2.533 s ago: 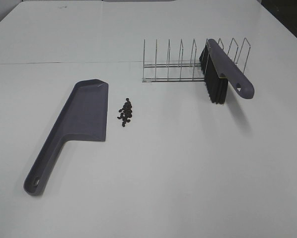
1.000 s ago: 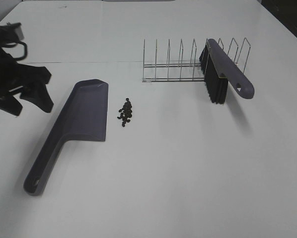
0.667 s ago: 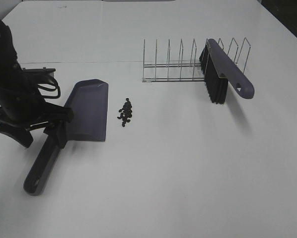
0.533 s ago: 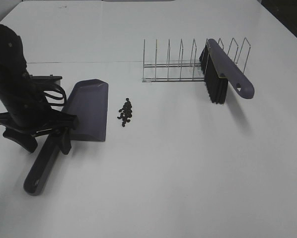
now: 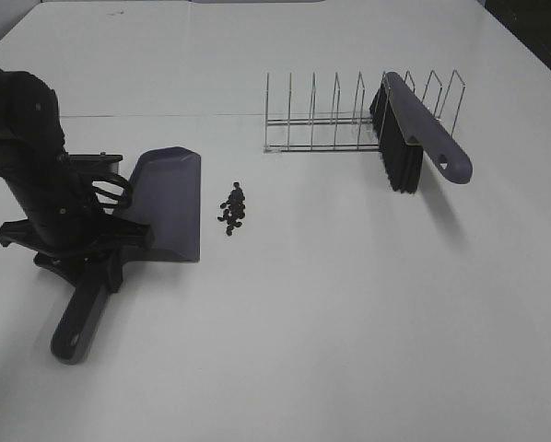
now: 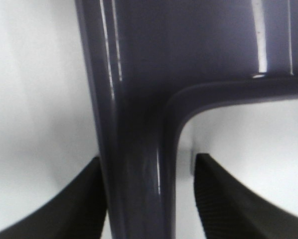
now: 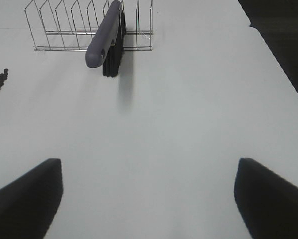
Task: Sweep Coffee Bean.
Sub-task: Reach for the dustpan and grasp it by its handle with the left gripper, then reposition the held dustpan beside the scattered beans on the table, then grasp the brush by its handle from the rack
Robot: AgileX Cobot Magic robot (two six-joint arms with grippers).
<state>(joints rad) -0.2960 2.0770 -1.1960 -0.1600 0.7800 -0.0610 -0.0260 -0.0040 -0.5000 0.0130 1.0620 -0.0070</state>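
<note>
From the high camera, my left gripper [image 5: 84, 265] is down over the dustpan [image 5: 169, 198], at the handle just behind the pan. The beans [image 5: 233, 208] lie in a tight clump just beside the dustpan's edge, not touching it, on the side away from my gripper. The brush [image 5: 423, 138] leans in the rack [image 5: 322, 120], well apart from the dustpan and beyond the beans. My worry is the dustpan swivelling as I close, since any swing of the pan could knock that clump and scatter it. The left wrist camera shows why. The fingers [image 6: 84, 199] are parted and straddle the handle, but unevenly: one looks pressed against it while the other stands clear with bare table between. Closing like this would likely shove the glossy handle sideways, or let it twist in the grip. No beans show here; they sit past the pan, well clear of these fingers. On the right wrist camera my right gripper [image 7: 148, 169] is spread wide around nothing. The brush is ahead of it, and the beans show at the frame's edge, on the dustpan's side of the brush.
</note>
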